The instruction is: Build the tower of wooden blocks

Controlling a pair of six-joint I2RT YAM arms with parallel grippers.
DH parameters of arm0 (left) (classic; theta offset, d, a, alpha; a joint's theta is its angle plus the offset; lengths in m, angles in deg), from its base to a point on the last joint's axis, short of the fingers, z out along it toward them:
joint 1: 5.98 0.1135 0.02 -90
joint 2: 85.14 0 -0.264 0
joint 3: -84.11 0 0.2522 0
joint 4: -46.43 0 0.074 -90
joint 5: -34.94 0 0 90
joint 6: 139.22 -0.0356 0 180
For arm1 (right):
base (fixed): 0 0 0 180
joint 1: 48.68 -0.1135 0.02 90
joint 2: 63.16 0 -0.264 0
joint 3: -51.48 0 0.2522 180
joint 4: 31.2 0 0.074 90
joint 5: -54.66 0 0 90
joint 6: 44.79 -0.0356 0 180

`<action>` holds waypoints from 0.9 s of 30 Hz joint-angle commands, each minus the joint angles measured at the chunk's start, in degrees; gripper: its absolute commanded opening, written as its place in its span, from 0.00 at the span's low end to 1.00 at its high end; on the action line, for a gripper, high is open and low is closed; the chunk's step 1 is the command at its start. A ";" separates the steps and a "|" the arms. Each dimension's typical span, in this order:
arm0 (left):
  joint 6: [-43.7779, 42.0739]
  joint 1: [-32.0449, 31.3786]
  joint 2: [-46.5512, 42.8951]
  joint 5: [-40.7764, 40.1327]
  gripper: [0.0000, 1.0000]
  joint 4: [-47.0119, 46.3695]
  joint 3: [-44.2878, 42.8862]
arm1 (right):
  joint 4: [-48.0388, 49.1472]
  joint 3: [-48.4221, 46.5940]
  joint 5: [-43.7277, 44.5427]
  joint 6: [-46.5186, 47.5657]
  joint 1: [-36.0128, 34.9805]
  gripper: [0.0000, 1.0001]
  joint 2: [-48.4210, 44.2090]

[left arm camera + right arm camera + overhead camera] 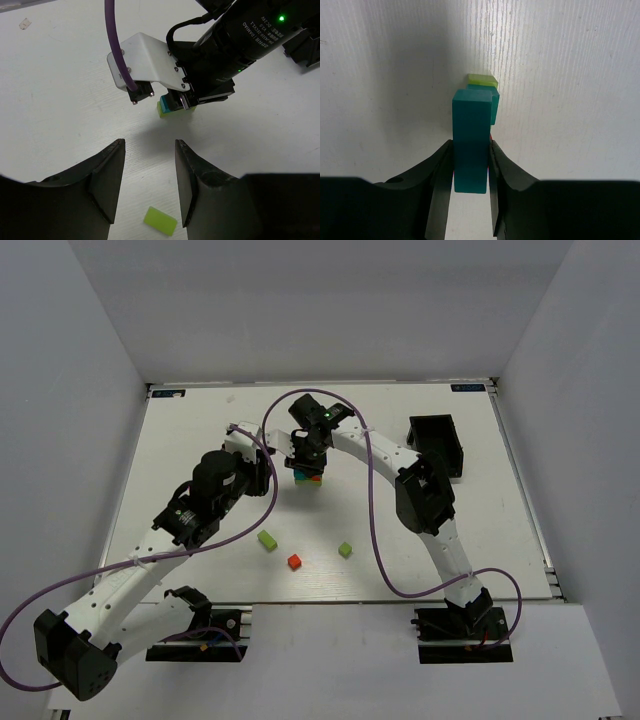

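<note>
Placement under way on the counter (200, 420): at left, the left jaws hang spread and empty near a loose lime-green block (160, 221). At centre, the right jaws pinch a teal bar (470, 142) just over the wood block tower (308, 478). Next, likely a level lowering, then release. Only the overhead view shows a red cube (294, 562) lying loose.
</note>
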State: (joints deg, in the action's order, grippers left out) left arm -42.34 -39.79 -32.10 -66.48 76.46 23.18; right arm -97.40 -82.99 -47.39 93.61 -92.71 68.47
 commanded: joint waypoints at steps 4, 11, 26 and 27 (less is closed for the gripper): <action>-0.28 0.32 -1.27 0.26 0.55 -0.63 0.60 | 0.32 -2.43 0.01 -0.41 -0.44 0.14 0.03; -0.28 0.32 -1.27 0.26 0.55 -0.63 0.60 | 0.41 -2.60 0.28 -0.50 -0.27 0.14 -0.32; -0.28 0.32 -1.27 0.26 0.55 -0.63 0.60 | 1.21 -2.61 0.63 -0.94 -0.35 0.14 -0.76; -0.28 0.32 -1.27 0.26 0.55 -0.63 0.60 | 1.21 -2.69 0.63 -0.94 -0.35 0.14 -0.76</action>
State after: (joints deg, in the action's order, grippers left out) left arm -42.32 -39.79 -32.10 -66.50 76.46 23.18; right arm -97.10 -82.99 -47.00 93.37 -92.75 68.47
